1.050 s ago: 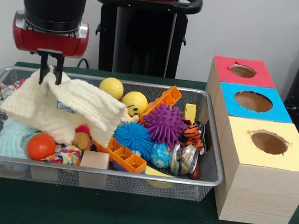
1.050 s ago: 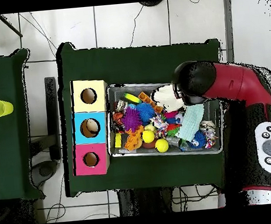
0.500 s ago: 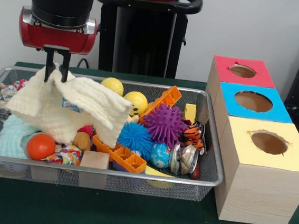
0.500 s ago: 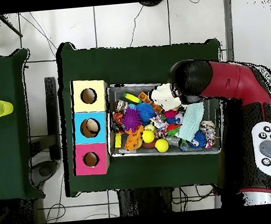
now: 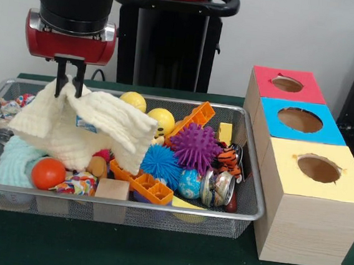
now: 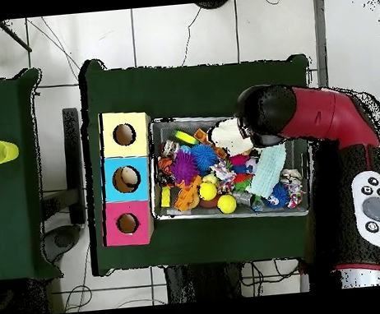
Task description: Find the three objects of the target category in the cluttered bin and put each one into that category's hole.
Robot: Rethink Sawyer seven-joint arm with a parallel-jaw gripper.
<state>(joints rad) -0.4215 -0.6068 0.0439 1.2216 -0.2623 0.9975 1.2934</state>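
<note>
The gripper point(image 5: 69, 84) pinches the top of a soft, bumpy cream cloth point(image 5: 83, 130), which hangs in folds over toys in the wire bin point(image 5: 248, 177).

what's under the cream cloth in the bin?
Below the cream cloth, held by the gripper: orange ball, light blue cloth, small stuffed toy. Anything further beneath is covered.

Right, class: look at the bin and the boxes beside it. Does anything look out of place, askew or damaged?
Yes. The cream cloth is not lying flat: the end effector pinches one corner, so it hangs draped over the toys in the wire bin. A dented can lies on its side near the bin's boxes end. Nothing has spilled.
</note>
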